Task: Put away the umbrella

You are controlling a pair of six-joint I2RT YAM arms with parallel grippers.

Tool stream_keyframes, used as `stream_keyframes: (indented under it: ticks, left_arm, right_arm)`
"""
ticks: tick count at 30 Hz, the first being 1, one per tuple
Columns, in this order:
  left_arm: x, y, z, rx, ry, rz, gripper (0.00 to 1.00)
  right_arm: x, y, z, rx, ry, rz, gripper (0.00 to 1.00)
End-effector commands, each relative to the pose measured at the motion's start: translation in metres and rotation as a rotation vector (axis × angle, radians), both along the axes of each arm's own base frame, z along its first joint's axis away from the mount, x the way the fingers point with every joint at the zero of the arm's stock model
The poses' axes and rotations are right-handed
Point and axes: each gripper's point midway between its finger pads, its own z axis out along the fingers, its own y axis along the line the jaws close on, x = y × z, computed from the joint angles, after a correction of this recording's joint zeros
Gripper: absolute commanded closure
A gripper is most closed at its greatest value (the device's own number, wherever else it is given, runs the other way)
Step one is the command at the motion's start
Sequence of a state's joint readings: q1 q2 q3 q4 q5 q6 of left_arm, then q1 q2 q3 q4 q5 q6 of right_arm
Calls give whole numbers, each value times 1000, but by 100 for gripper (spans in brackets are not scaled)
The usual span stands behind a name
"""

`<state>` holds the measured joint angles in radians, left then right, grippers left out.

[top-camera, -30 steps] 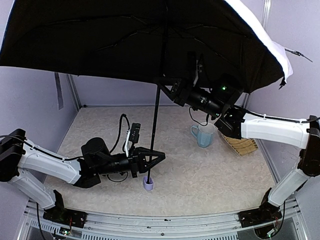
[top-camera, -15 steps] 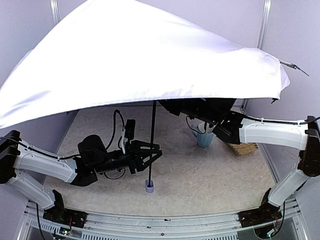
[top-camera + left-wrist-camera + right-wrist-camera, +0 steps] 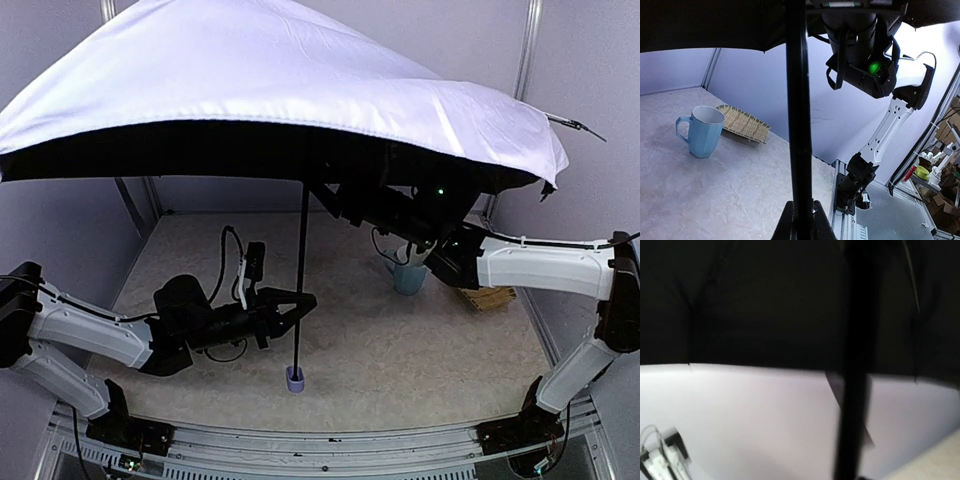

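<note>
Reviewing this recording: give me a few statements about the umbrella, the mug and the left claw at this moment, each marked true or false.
1. The umbrella has its canopy spread open. True.
2. The light blue mug lies tipped over. False: it stands upright on the table.
3. The left claw is closed on the umbrella's shaft, low down above the handle. True.
4. The mug stands on the woven mat. False: it stands on the bare table, apart from the mat.

Open umbrella (image 3: 270, 80), pale canopy over black underside, thin black shaft near upright, lavender handle lowermost.
</note>
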<state>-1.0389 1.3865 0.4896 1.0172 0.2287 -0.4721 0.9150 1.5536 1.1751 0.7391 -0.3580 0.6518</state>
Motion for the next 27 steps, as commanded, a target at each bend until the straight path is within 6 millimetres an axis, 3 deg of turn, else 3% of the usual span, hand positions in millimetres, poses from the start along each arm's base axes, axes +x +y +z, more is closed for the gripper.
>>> stream_keyframes:
  ticks: [1, 9, 13, 22, 27]
  left_arm:
    - [-8, 0, 24, -86, -57, -7, 100]
    - [-11, -3, 28, -88, -71, -10, 100]
    - [-10, -3, 28, -88, -74, -9, 100]
    - [-11, -4, 29, -86, -76, -15, 100]
    - [-11, -5, 30, -83, -81, -13, 100]
  right_arm:
    - [8, -16, 40, 170, -61, -46, 43]
    - [50, -24, 50, 320, 20, -161, 40]
    - [55, -33, 61, 405, 16, -165, 41]
    - [60, -27, 73, 425, -15, -170, 24]
    - [66, -26, 70, 423, 3, -186, 44]
